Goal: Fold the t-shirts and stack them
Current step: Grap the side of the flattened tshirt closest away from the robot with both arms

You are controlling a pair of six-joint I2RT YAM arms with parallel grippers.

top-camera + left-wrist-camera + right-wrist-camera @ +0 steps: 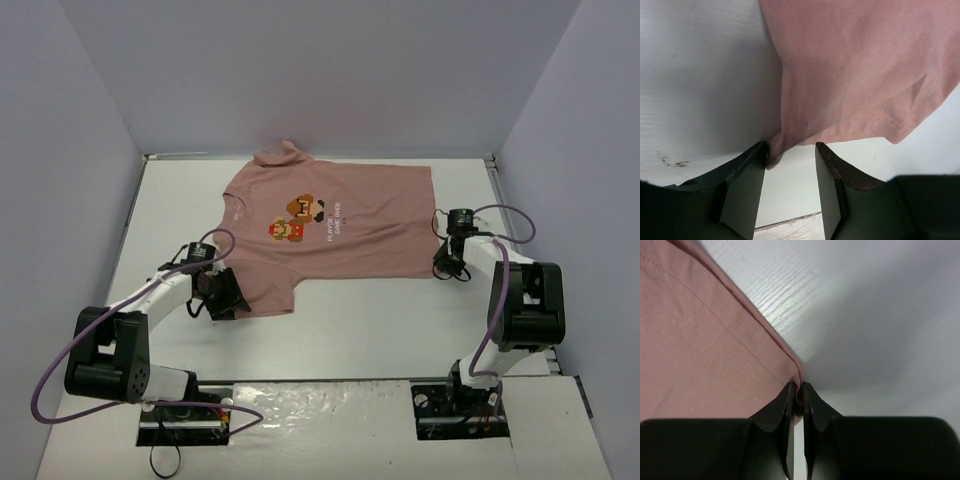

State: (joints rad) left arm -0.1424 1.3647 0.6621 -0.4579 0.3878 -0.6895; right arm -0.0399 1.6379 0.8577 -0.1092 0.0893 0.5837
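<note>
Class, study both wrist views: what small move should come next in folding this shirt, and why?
Probably close the left gripper. Its jaws stand apart, with only a fold of the t-shirt sleeve edge resting against one finger, while the right gripper is pinched shut on the hem corner. Both ends likely need a firm hold before any lift.

Robotics lab bench, white table (pixel 350 330), plain pale walls (pixel 330 70) boxing it on three sides

Your desk (pixel 380 320) is white, with a faint wood grain; plain pale lavender walls (pixel 330 70) enclose it on three sides; lighting even, shadows soft.
</note>
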